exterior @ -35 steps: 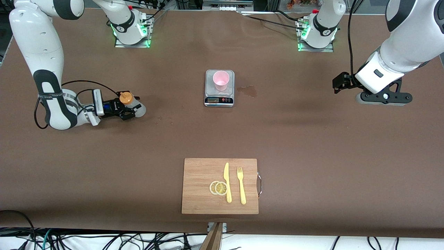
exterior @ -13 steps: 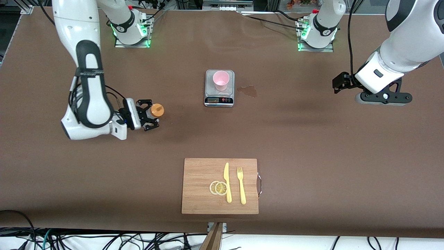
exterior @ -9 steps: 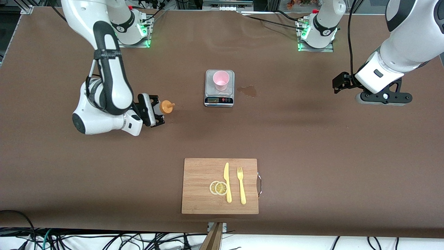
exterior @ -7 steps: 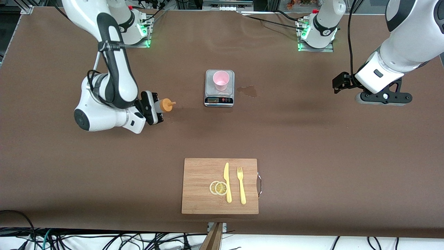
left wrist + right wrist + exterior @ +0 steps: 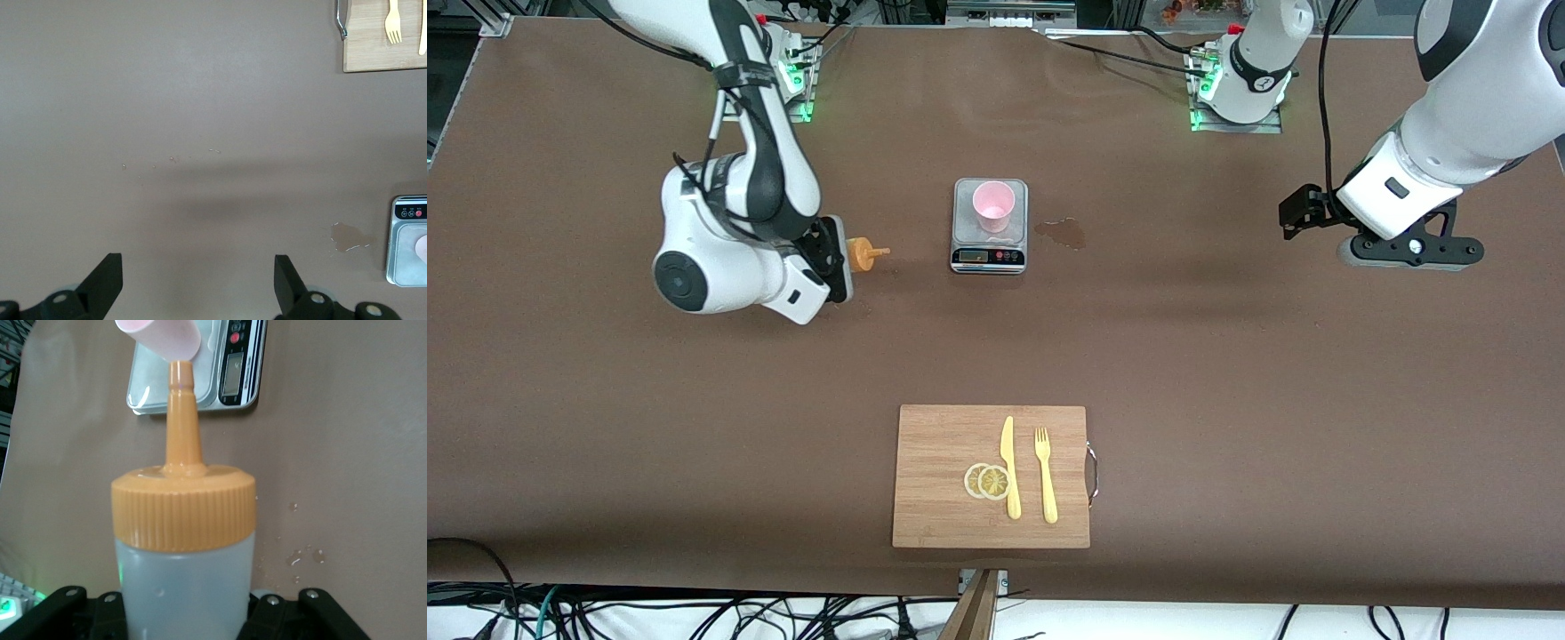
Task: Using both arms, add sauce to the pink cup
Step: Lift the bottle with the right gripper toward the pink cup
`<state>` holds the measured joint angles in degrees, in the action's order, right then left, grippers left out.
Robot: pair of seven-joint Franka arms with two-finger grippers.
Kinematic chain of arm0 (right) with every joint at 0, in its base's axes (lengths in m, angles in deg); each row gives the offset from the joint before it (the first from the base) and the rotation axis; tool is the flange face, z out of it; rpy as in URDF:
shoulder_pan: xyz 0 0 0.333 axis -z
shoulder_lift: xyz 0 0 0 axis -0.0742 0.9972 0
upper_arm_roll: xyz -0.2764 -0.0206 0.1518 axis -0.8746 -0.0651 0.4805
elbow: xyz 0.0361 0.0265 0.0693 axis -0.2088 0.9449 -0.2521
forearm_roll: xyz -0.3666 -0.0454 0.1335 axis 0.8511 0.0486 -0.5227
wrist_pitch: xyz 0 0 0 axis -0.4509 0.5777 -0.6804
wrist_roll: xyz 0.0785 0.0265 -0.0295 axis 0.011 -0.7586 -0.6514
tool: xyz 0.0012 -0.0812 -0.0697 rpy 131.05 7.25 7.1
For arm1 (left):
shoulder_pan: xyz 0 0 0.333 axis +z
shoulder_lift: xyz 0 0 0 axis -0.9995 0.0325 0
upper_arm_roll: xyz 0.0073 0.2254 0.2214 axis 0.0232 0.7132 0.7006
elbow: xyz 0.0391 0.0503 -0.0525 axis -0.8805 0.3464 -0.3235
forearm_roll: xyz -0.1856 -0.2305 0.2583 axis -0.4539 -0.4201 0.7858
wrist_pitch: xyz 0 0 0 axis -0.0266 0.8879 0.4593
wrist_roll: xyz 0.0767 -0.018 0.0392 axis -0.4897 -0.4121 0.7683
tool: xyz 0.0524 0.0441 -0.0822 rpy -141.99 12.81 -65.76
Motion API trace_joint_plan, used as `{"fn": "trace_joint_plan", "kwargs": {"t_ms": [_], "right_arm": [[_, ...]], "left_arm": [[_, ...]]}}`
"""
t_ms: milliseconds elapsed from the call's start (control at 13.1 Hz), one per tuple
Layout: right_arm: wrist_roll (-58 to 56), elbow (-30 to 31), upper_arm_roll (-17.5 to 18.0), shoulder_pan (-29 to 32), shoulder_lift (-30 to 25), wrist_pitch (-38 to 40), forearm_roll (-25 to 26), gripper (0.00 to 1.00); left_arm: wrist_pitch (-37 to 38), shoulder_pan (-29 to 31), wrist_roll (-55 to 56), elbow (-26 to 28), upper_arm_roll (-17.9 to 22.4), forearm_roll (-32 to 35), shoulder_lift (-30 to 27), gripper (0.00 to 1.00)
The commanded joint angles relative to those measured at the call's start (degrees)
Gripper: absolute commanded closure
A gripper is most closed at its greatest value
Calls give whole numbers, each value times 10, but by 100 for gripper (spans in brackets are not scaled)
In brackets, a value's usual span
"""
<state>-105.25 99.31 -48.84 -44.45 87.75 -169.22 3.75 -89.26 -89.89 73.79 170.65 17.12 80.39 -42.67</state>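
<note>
The pink cup (image 5: 993,205) stands on a small silver kitchen scale (image 5: 989,256) in the middle of the table. My right gripper (image 5: 838,259) is shut on the sauce bottle (image 5: 862,254), held sideways above the table with its orange nozzle pointing toward the scale. In the right wrist view the bottle (image 5: 183,547) fills the middle, and the cup (image 5: 160,339) and scale (image 5: 235,367) lie past its nozzle tip. My left gripper (image 5: 1303,213) is open and empty, held in the air at the left arm's end of the table; the left wrist view shows its fingertips (image 5: 107,277) wide apart.
A wooden cutting board (image 5: 943,444) lies nearer the front camera, with a yellow knife (image 5: 1009,467), a yellow fork (image 5: 1045,474) and two lemon slices (image 5: 987,481). A small wet stain (image 5: 1062,231) is beside the scale.
My right arm lifted the sauce bottle off the table, tipped it onto its side and carried it toward the scale. The left arm has not moved.
</note>
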Motion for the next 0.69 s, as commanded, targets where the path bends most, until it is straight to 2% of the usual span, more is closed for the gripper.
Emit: {"fn": "trace_joint_plan", "kwargs": {"t_ms": [0, 306, 613], "right_arm": [[90, 11, 42, -16, -30, -10, 44, 86], [172, 7, 77, -38, -34, -10, 55, 86], [255, -2, 125, -44, -34, -10, 98, 86]], "left_arm": [[6, 3, -8, 4, 1, -11, -8, 0], [6, 3, -8, 4, 0, -11, -8, 0], [6, 3, -8, 4, 0, -11, -8, 0]]}}
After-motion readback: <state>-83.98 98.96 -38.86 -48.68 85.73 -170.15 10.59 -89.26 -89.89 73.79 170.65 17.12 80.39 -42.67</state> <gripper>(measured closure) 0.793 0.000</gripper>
